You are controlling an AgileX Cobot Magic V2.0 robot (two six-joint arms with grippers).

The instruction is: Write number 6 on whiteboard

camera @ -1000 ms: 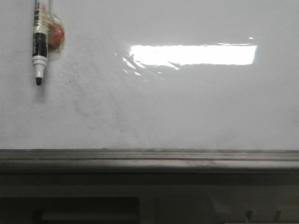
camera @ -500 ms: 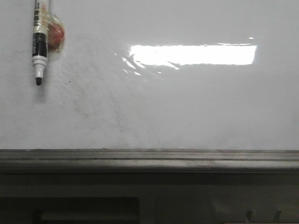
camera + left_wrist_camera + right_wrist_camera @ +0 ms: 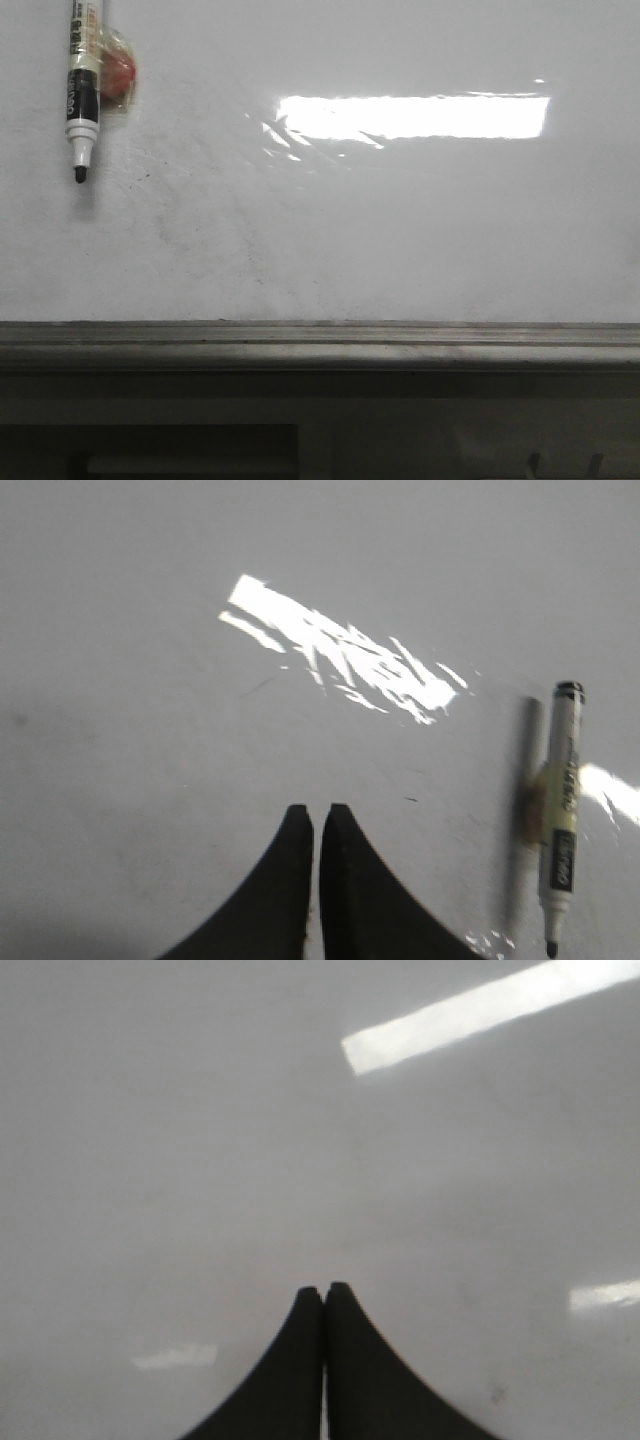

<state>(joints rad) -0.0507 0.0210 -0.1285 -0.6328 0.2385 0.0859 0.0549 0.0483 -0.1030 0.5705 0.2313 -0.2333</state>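
The whiteboard [image 3: 400, 230] is seen as a glossy white surface filling the upper two thirds of the front view; faint grey smudges are spread over its left and centre, and a bright rectangular glare [image 3: 413, 116] lies right of centre; no drawn black stroke can be made out on it in any view. A grey metal rail [image 3: 320, 340] bounds the board along its lower edge; a dark structure lies below the rail.

A marker [image 3: 82, 95] is seen at the far upper left of the board, upright, with its black tip pointing down; a red object in clear wrapping [image 3: 116, 72] sits just beside its barrel on the right.

In the front view neither arm is visible. In the left wrist view the left gripper [image 3: 316, 815] is shown with its dark fingers nearly pressed together, nothing held between them; the marker is seen beside it, apart from the fingers. In the right wrist view the right gripper [image 3: 323, 1292] is shown clenched on nothing, over bare board.

Open, unmarked board extends from the marker rightward to the right edge of the front view.
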